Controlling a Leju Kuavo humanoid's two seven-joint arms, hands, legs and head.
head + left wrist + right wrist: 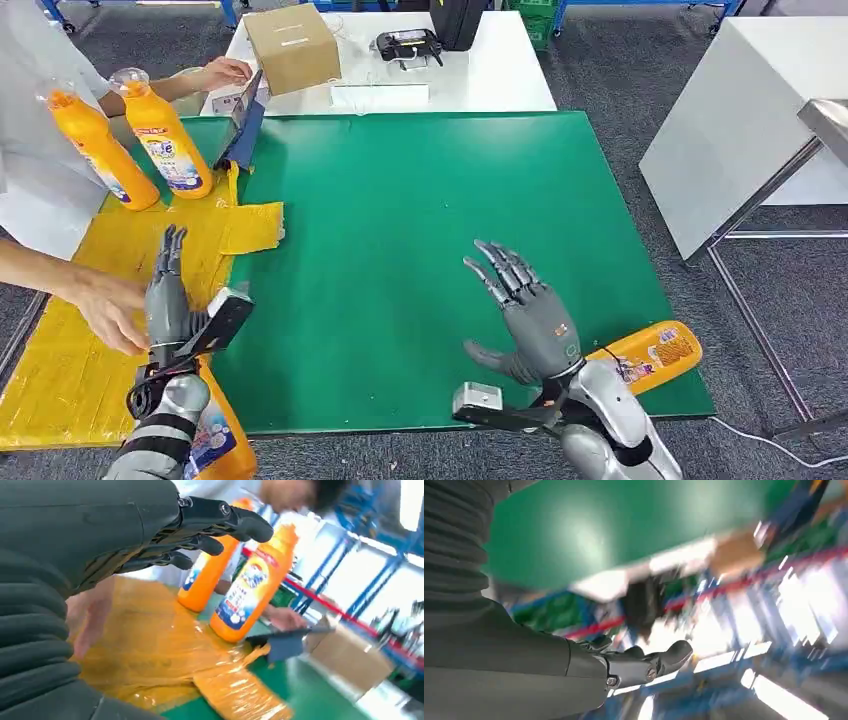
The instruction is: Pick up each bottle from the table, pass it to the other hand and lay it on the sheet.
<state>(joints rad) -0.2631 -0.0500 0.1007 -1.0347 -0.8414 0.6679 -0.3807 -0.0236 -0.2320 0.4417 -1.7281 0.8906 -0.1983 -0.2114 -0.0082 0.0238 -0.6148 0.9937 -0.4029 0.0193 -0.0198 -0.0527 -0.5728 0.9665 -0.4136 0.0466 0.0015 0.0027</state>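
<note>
— Right hand [528, 318], grey and many-fingered, hovers over the green mat [420, 200] with fingers spread and nothing in it. Just behind its wrist, an orange plastic bottle with a printed label [652, 355] lies on its side at the mat's near right corner.

— And the left hand [168, 300]?

— Flat and empty above the crinkled yellow sheet [60, 370], with a person's hand [108, 308] beside it. Two more orange bottles [165, 135] stand upright at the sheet's far end.

— How would the lying one handle?

— Probably smooth, stiff and fairly heavy if full. I'd wrap the fingers round the broad middle, not the tapering neck.
</note>
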